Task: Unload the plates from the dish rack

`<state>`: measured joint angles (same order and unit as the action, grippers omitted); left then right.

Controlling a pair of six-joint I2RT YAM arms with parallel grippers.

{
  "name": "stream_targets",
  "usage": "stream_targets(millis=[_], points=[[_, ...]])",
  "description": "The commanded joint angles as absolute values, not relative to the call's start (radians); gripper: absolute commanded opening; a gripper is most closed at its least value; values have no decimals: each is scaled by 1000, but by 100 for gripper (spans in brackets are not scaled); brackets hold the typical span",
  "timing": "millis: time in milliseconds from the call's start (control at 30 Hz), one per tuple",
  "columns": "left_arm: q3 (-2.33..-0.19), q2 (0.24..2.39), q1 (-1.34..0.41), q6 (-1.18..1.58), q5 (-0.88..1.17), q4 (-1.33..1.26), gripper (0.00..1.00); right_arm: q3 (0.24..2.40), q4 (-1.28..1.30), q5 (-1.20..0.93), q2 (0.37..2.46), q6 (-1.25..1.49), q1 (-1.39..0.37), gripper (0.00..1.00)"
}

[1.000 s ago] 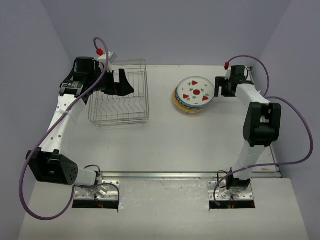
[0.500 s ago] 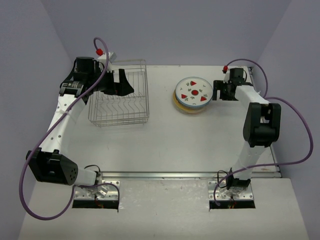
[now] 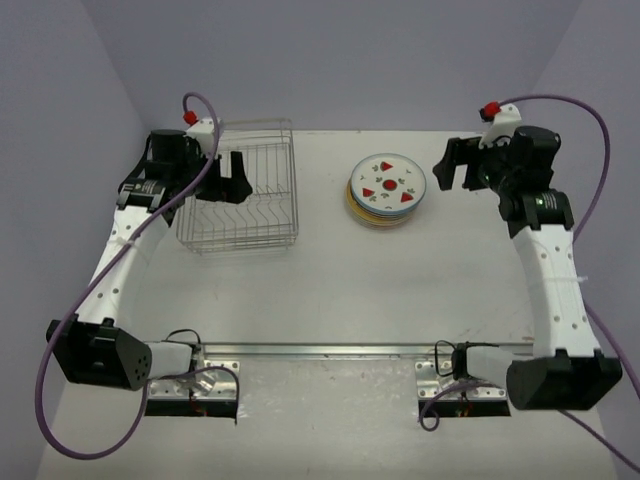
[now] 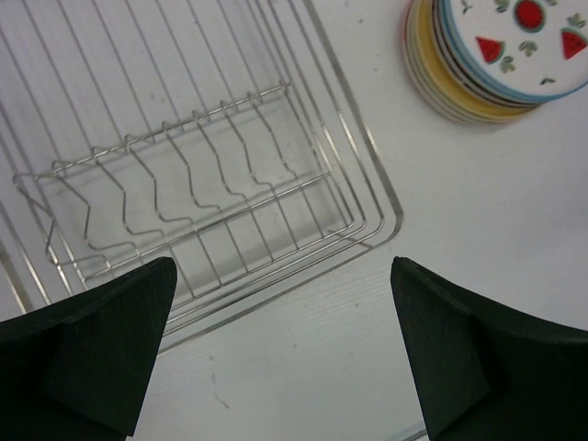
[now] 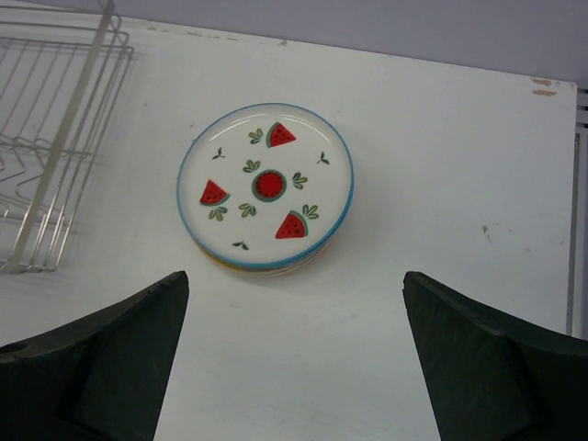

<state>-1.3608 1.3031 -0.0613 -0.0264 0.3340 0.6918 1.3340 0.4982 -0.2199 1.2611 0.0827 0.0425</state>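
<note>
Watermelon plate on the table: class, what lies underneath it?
Under the watermelon plate lies a stack of other plates; only their edges show, one yellow. Their faces and number are covered.

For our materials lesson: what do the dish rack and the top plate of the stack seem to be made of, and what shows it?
The dish rack looks like thin metal wire with a shiny silver finish: bright glints along the bent rods. The top plate looks like glazed ceramic, though melamine is possible: smooth white face, painted red watermelon wedges, blue rim.
</note>
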Motion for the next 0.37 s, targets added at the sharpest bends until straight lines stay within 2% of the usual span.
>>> stream_targets(millis=[0,167,333], points=[[-1239,1176,-53,-111,152,608,100,1128,567,-335,1066,118,40,99],[-1099,1071,-52,-116,70,564,100,890,516,-335,838,148,40,99],[-1025,987,-52,-109,69,541,100,853,539,-292,790,130,42,99]])
